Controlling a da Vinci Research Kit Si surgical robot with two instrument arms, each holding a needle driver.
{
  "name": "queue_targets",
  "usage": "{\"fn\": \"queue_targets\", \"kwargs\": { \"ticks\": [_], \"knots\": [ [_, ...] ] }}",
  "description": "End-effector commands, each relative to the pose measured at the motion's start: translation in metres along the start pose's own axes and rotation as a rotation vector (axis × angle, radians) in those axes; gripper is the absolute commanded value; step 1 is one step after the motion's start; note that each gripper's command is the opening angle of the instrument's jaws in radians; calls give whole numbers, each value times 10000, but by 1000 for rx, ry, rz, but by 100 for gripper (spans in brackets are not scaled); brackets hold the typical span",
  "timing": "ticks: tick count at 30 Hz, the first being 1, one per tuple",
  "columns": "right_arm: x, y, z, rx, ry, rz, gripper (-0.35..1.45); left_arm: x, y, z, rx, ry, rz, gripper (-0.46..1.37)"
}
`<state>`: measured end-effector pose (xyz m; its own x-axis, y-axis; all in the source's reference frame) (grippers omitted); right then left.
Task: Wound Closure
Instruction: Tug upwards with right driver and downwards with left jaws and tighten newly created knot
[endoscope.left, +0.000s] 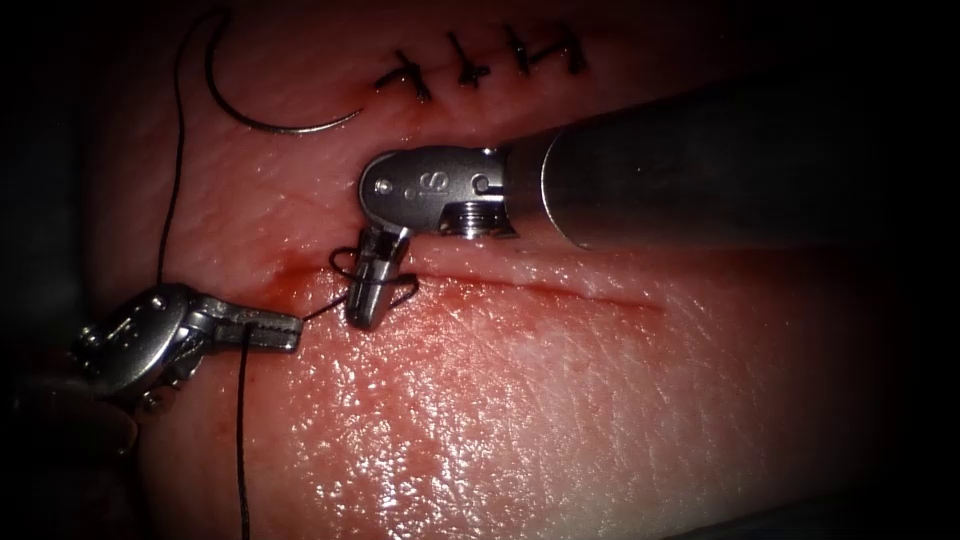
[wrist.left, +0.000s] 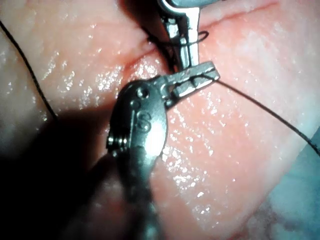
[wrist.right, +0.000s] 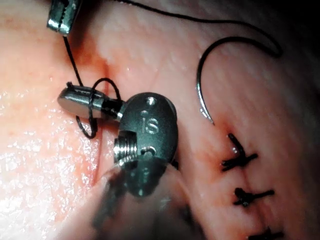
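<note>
- Black suture thread (endoscope.left: 243, 440) is the thing to mind: hair-thin, limp and light, and I'd judge it slick where it crosses the wet tissue (endoscope.left: 520, 400). It should be pinched flat between the pads and drawn gently, since a hard tug could fray it or cut into the soft edge of the cut (endoscope.left: 560, 290).
- Steel curved needle (endoscope.left: 275, 118) lies loose on the tissue at about eleven o'clock in the endoscope view, held by neither tool and not in the tissue. It looks stiff and springy, best taken on its body, away from the point.
- Left arm's tool (endoscope.left: 285, 330), coming in from eight o'clock, has its jaws pressed together on the thread, just left of the cut's end.
- Right arm's tool (endoscope.left: 368, 305) points down at the cut, jaws closed, with loops of thread wound round them. Whether a strand is caught between them, I cannot make out.
- Red fluid (endoscope.left: 300, 275) stains the tissue around that end of the cut.
- Right wrist view shows the loops encircling the jaws plainly, and the needle's tip lying near the finished stitches (wrist.right: 240, 160).
- Left wrist view shows a strand running off taut from the left tool's tip, and the two tools almost touching.
</note>
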<state>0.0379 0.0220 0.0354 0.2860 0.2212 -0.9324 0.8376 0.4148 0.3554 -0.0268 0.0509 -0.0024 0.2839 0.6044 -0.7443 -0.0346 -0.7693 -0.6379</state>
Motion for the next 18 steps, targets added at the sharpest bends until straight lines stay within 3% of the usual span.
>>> {"fn": "queue_targets", "kwargs": {
  "ticks": [1,18],
  "knots": [
    [3,-1,0,1,0,-2,-35,2,-2,1,-9,0,-4,-35],
    [-3,5,-12,-26,5,4,-35,-1,6,1,-12,-1,1,-35]
  ]
}}
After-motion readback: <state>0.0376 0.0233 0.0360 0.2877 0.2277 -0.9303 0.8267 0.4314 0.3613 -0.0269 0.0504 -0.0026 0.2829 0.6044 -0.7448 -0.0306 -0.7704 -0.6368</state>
